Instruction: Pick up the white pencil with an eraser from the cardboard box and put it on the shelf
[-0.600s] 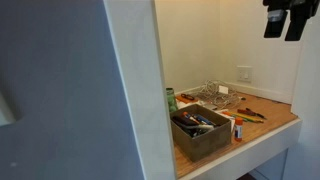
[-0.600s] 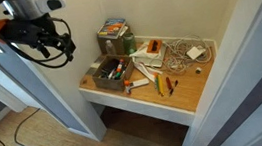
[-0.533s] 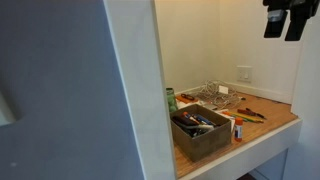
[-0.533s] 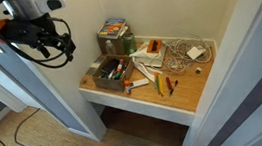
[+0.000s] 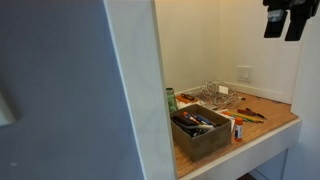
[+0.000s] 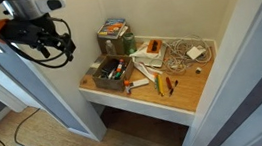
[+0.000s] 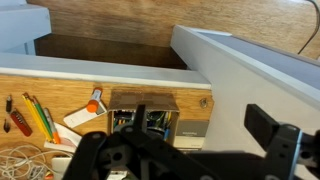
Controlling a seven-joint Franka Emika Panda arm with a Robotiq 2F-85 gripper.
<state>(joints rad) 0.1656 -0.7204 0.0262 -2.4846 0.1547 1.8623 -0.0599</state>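
Alcove: white walls (image 5: pixel 200 40) on either side, with the shelf (image 6: pixel 189 96) set between them and cluttered. The arm (image 6: pixel 27 30) sits outside the alcove, off to one side of the shelf's front edge. The gripper (image 5: pixel 283 22) hangs high, well apart from everything on the board.

The cardboard box (image 6: pixel 114 77) stands on the shelf near the front edge, close to one side wall. The tangle of white cables (image 6: pixel 179 52) is further back toward the opposite end, well apart from the box. Loose pens (image 6: pixel 162 82) lie on the board between the two.

In the wrist view the fingers (image 7: pixel 275 145) are spread wide with nothing between them. The box shows just above the gripper body, partly hidden by it.

White pencil: we can't single it out. The box holds a jumble of thin coloured sticks, too small to tell apart. We take it to be in there.

The relation that matters is that the box lies below and ahead of the hand, left of its centreline in the wrist view. We judge the approach to be mostly down and forward, with some sideways correction.

The box's long side runs along the shelf's front edge, and the contents seem to lie along it too. So we'd expect to close the jaws across that axis, front to back, and we'd confirm that closer in.

There's only one arm, so no choice of hand. The main risk is the side wall just beside the box.
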